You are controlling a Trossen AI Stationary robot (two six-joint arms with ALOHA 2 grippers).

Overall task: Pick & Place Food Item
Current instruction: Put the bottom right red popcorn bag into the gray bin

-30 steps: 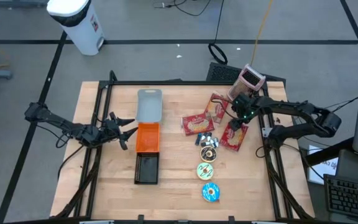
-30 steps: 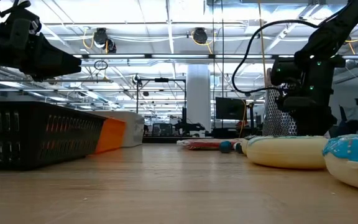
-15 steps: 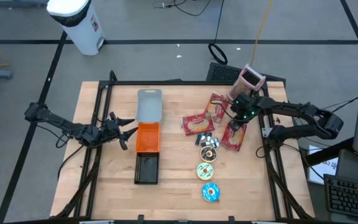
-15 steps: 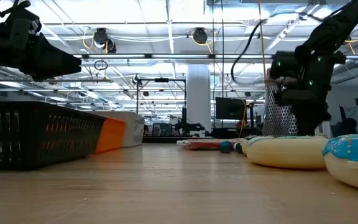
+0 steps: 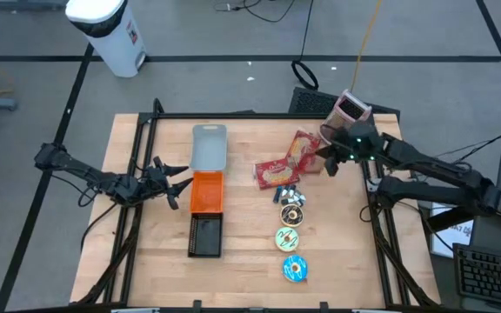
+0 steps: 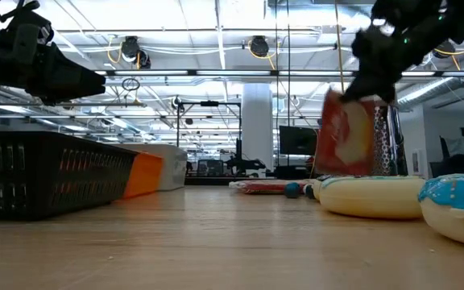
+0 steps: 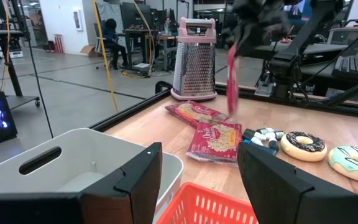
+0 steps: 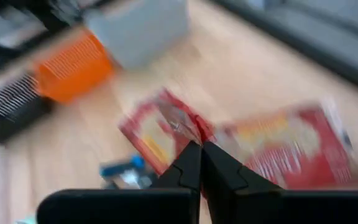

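Observation:
A red snack packet [image 6: 349, 137] hangs above the table's right side, with my right gripper [image 6: 369, 87] shut on it; in the high view the gripper [image 5: 330, 160] is near the far right. Seen from the left wrist, the packet [image 7: 232, 81] shows edge-on. Two more red packets [image 5: 303, 148] [image 5: 277, 174] lie flat on the table. My left gripper [image 5: 177, 178] waits open and level at the table's left, beside the orange basket [image 5: 205, 191]. My right gripper pinches the packet's top edge [image 6: 358, 98] between its two shut fingers. The fingers slant down from the table's right side. The packet hangs upright below them, lifted clear of the table.
A grey bin [image 5: 209, 146], the orange basket and a black basket [image 5: 205, 235] stand in a row left of centre. Blue candies [image 5: 290, 195] and three doughnuts [image 5: 292, 215] [image 5: 287, 239] [image 5: 295, 269] lie at centre right. A pink-topped grater [image 5: 350, 109] stands at the far right.
My right gripper has taken the red packet that lay flat at the table's right, then risen and gone a little toward the far edge, tipping from steeply down toward level. The packet has left the table and now hangs upright, clear of it.

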